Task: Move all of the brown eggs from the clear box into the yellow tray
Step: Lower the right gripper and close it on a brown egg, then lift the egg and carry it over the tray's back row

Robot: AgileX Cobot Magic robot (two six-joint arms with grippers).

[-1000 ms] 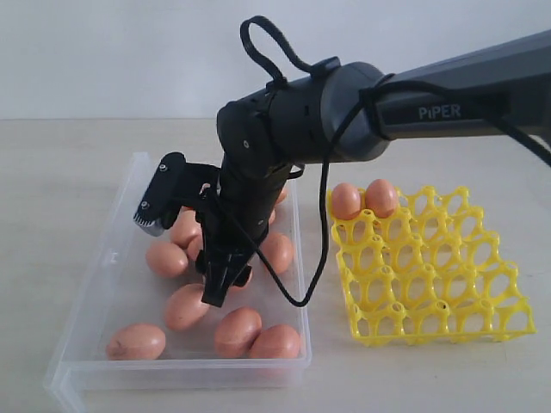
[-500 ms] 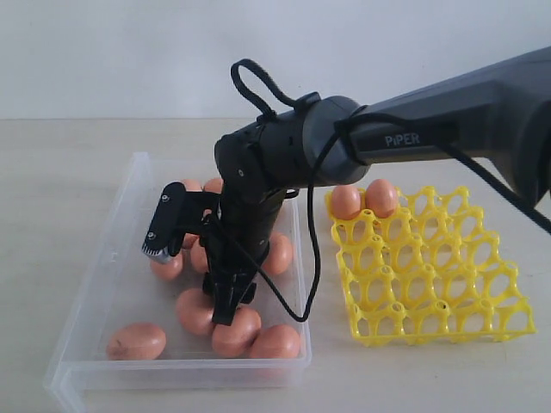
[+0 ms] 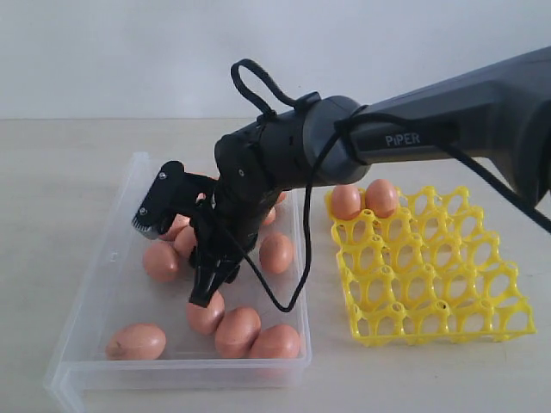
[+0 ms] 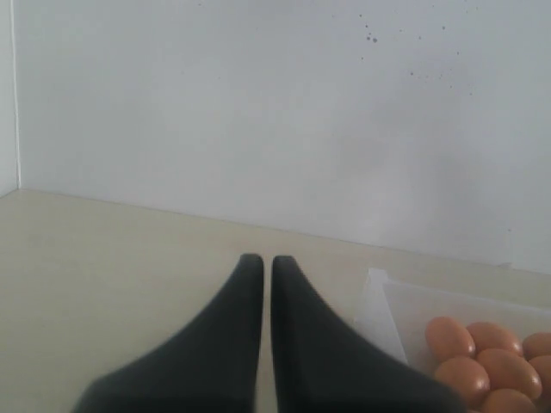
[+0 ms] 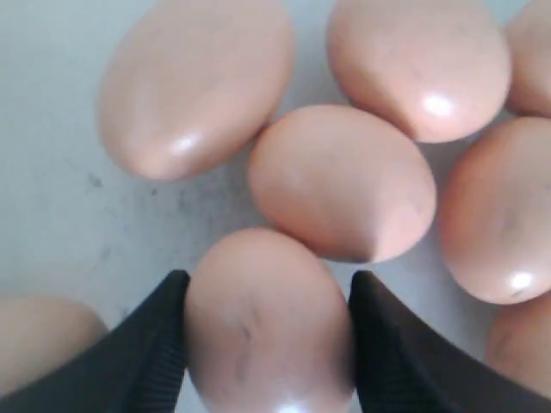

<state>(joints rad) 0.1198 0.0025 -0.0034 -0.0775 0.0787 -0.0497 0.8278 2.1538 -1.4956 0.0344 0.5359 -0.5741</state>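
The right end effector (image 3: 205, 291) is reaching down into the clear box (image 3: 96, 284) on the left part of the bench (image 3: 52, 172). Its fingers (image 5: 146, 353) are pressing both sides of one brown egg (image 5: 263, 331) around the box's middle, gripping across its narrow width, probably so it lifts without slipping. Two eggs (image 3: 346, 200) are sitting in the far-left corner cups of the yellow tray (image 3: 448, 288), perhaps leaving nearer cups reachable. The left end effector (image 4: 268, 262) is idling beside the box, fingers together. The arm is hiding the box's far eggs, preventing a count, and whether the gripped egg is clearing the floor is unclear.
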